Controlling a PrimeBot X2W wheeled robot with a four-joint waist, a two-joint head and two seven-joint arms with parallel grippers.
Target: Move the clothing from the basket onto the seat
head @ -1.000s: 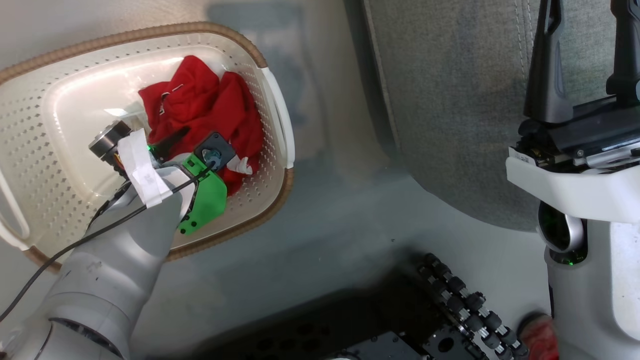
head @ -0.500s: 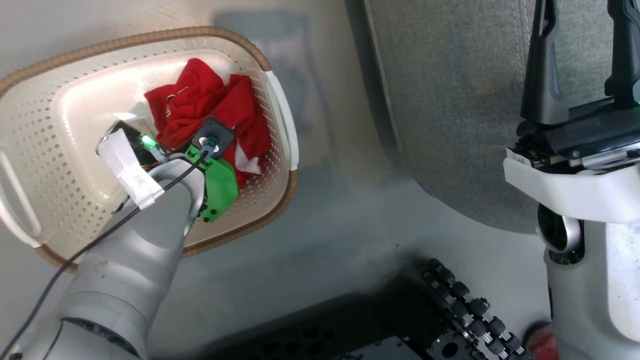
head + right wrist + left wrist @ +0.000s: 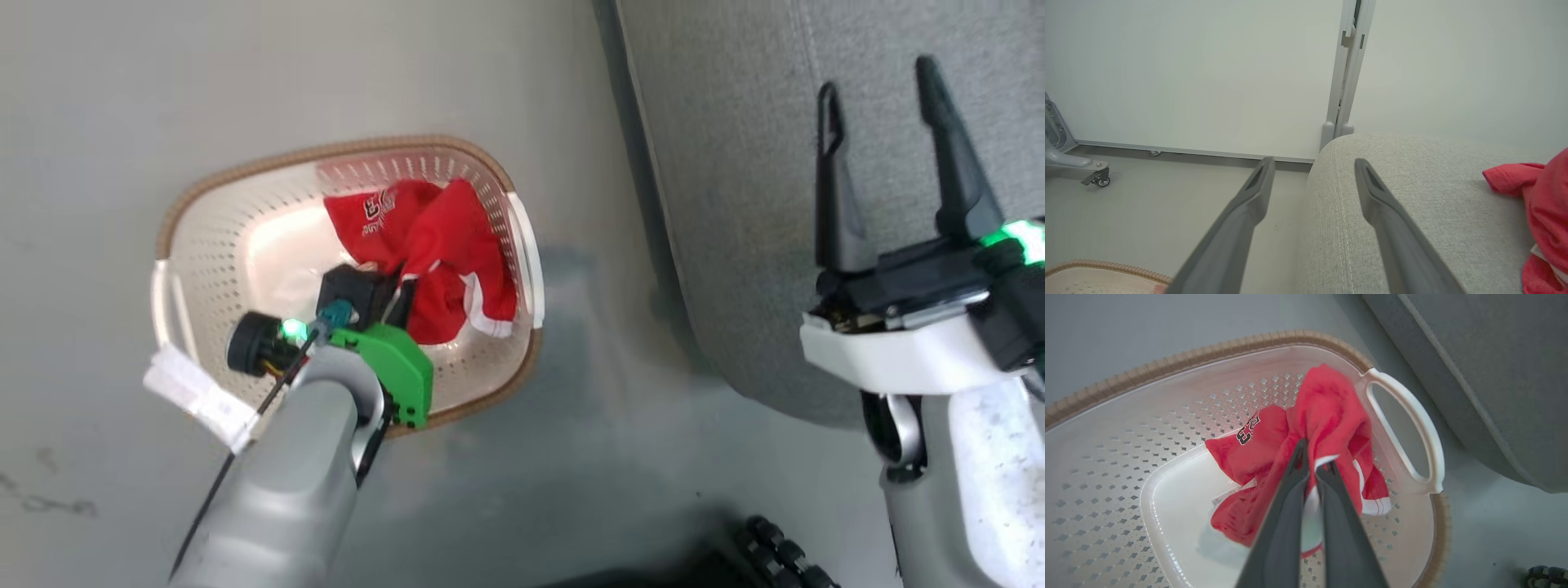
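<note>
Clothing, one red garment, is lying bunched in the basket against the end wall by the handle nearest the seat. The left gripper is reaching down into it with fingers pressed together, pinching a fold of red fabric and white trim. A second red garment is resting on the seat, and the right gripper is hanging over the seat's edge with fingers spread, holding nothing.
</note>
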